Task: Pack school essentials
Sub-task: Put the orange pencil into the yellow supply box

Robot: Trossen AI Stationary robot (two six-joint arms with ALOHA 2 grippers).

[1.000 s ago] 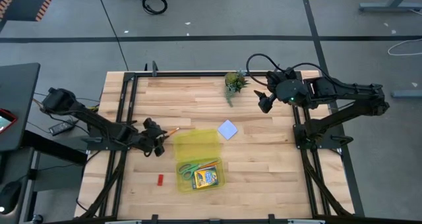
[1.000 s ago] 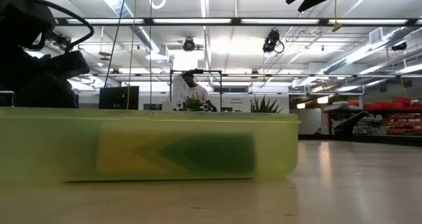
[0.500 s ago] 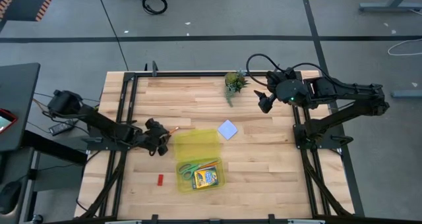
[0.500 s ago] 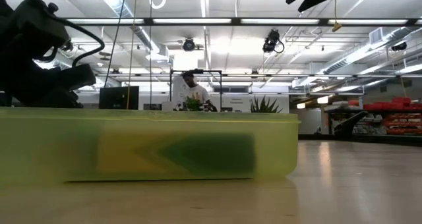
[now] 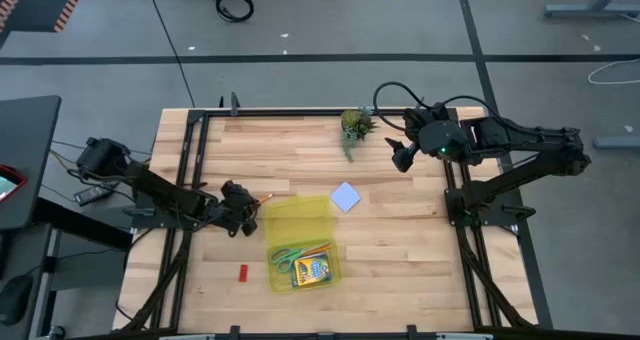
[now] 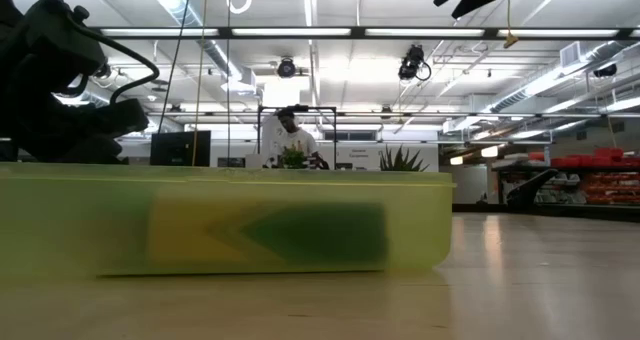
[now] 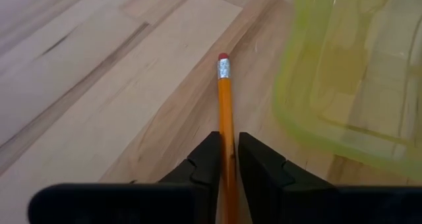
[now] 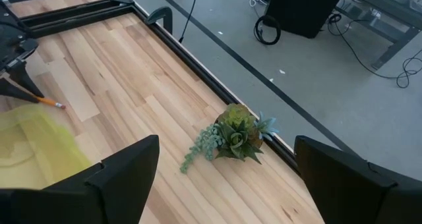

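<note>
An orange pencil (image 7: 225, 99) with a red eraser end lies on the wood beside the translucent yellow case (image 5: 296, 219). My left gripper (image 7: 228, 148) is closing on it; in the high view it (image 5: 246, 208) stands just left of the case's open lid. The case's tray (image 5: 335, 276) holds green-handled scissors (image 5: 287, 257) and a crayon box (image 5: 313, 270). A pale blue note pad (image 5: 345, 196) and a small red block (image 5: 242, 272) lie flat on the table. My right gripper (image 8: 227, 178) hangs open, high over the far right part, by the plant. My left gripper has the pencil's shaft (image 7: 227, 135) between its two fingers, behind the eraser end, which sticks out ahead of them. The fingers slant down from the table's left side and lie along the pencil. The pencil's eraser end (image 7: 223, 58) seems to rest on the wood.
A small green potted plant (image 5: 354, 124) stands at the far edge near my right gripper (image 5: 400, 152). Black rails frame the table on the left (image 5: 190, 180) and right. In the low view the case's yellow wall (image 6: 230, 220) fills the foreground. Bare wood lies right of the case.
My left arm has sunk a little toward the table and eased toward the case, bringing its gripper down at the pencil. The pencil, the case and my right arm have kept still.
</note>
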